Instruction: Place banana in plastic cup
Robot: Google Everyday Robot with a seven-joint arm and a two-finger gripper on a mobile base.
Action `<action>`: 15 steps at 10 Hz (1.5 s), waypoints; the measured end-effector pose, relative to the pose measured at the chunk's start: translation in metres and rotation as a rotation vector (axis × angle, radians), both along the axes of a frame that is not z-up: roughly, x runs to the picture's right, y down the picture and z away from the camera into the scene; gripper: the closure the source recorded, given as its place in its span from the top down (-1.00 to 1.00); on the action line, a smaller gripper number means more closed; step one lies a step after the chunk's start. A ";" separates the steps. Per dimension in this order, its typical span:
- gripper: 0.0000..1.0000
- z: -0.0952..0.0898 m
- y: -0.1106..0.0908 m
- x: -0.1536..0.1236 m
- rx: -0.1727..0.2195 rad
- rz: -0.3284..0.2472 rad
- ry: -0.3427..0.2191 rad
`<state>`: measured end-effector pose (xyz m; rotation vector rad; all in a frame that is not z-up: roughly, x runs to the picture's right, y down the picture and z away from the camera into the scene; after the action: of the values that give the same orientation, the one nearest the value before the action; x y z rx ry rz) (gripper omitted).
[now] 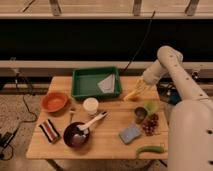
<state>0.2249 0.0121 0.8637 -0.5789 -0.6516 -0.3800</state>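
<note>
The yellow banana (133, 93) hangs above the table's right half, just right of the green tray, with its upper end in my gripper (142, 85), which is shut on it. The arm comes down to it from the upper right. The pale lime-green plastic cup (150, 106) stands upright on the table below and a little right of the banana. A dark metallic cup (141, 114) stands right beside it on its near left.
A green tray (80, 85) holding a grey cloth sits at the back centre. A white cup (90, 106), an orange bowl (54, 101), a dark bowl with a spoon (76, 136), a striped item (48, 130), a blue sponge (130, 133), dark grapes (149, 125) and a long green vegetable (150, 149) lie around.
</note>
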 end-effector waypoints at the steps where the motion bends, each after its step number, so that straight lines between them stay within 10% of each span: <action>1: -1.00 0.001 -0.005 0.010 0.010 0.009 0.015; 15: -1.00 -0.062 0.028 0.089 0.009 0.080 0.034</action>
<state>0.3139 0.0399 0.8020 -0.5475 -0.6384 -0.2974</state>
